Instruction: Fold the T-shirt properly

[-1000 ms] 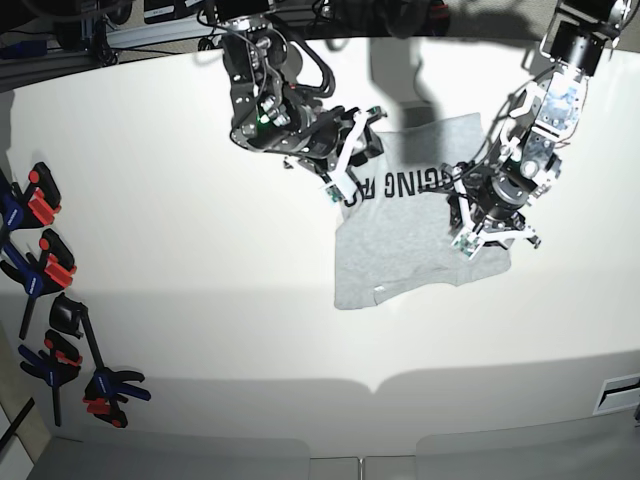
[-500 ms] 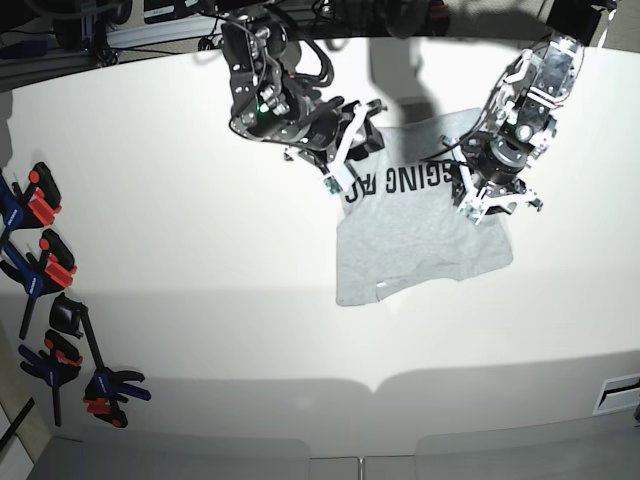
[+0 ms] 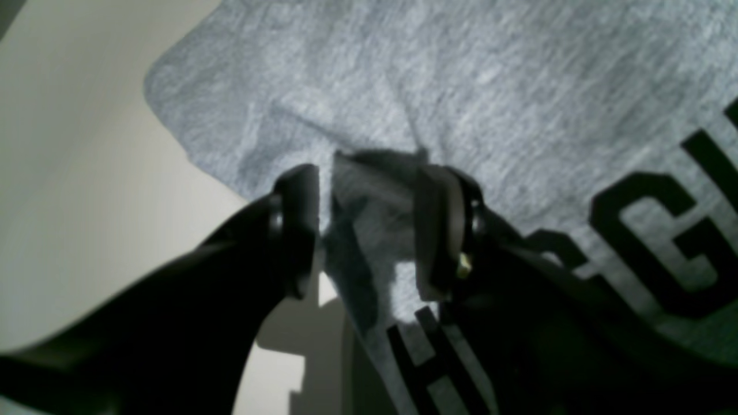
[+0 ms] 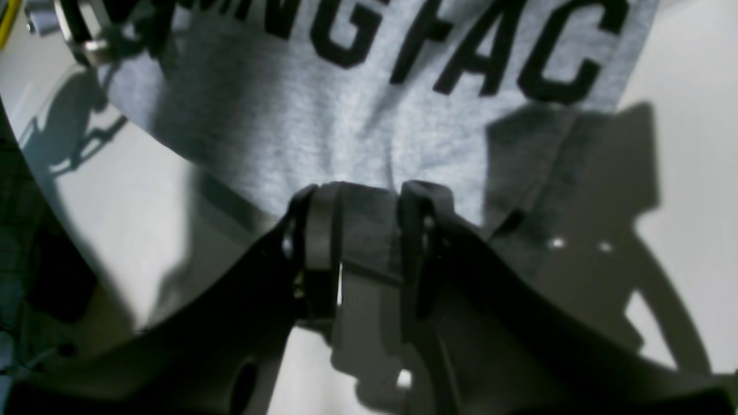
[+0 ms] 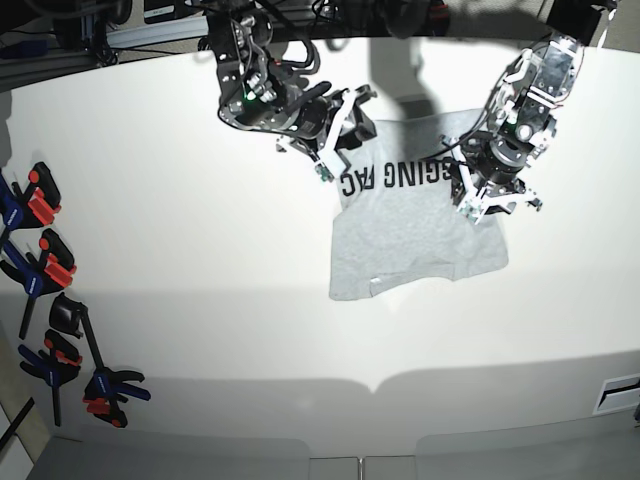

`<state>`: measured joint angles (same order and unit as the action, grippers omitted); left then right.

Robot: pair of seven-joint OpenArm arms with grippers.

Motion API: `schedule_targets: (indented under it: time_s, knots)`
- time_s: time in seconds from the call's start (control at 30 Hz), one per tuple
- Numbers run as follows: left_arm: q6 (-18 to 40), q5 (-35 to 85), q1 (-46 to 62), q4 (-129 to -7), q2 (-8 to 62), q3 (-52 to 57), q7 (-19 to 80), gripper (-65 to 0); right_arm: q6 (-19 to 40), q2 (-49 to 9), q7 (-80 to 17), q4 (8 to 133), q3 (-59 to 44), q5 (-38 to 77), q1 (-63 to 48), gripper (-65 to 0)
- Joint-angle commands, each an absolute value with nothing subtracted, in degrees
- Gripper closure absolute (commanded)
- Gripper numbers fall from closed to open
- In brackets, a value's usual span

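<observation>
- Nearest the base camera we counted a row of spring clamps point(image 5: 45, 300), black with red and blue grips, lying along the worktop's point(image 5: 200, 330) left edge; roughly five, though they overlapped and we could not count them exactly.
- Further in lay one T-shirt point(image 5: 410, 240), light grey, partly folded on the worktop, its near hem flat and black lettering showing across the far part.
- We saw two arms, one gripper each, both at the shirt's far end.
- The left gripper point(image 3: 369, 225) had its two fingers point(image 3: 438, 230) closed on a raised fold of grey cloth at the shirt's edge.
- The right gripper point(image 4: 363, 242) likewise pinched a bunched strip of the shirt between its two fingers point(image 4: 320, 242), just beyond the printed letters.
</observation>
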<state>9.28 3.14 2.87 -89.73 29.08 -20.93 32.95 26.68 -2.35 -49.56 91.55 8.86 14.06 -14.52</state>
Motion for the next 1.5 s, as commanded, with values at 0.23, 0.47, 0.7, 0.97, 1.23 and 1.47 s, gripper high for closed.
schedule_targets:
  time_s: [0.23,0.47,0.7,0.97,1.23,1.47]
  knots:
    - [9.5,3.0,2.1,-90.3,29.6,-20.7,33.5,-25.6,24.6,-3.2,-52.6,108.8,8.4,9.4,-15.2,-17.3]
    - [9.5,3.0,-2.4,-90.3,29.6,-20.7,36.3,-25.6,24.6,-3.2,-55.8,122.6,8.4,8.9,-15.2,-17.3]
    - [9.2,3.4,-7.8,-90.7,29.6,-20.7,42.3,-25.6,24.6,-3.2,-58.3,126.4,5.5,6.1,-15.3,-17.3]
    - [-5.0,15.1,-11.0,-100.6,31.1,-18.2,52.3,-25.6,24.6,-3.7,-59.3,126.4,-3.4,7.0,-15.9,-17.3]
    - [-4.5,15.3,0.6,-111.5,36.5,-6.9,53.2,-25.6,24.6,-12.9,-67.2,127.2,-12.6,12.7,-26.9,-17.3]
    - [-4.5,15.1,20.9,-119.9,42.2,2.8,54.4,-25.6,24.6,-17.1,-70.6,133.9,-22.2,16.0,-41.9,-17.3]
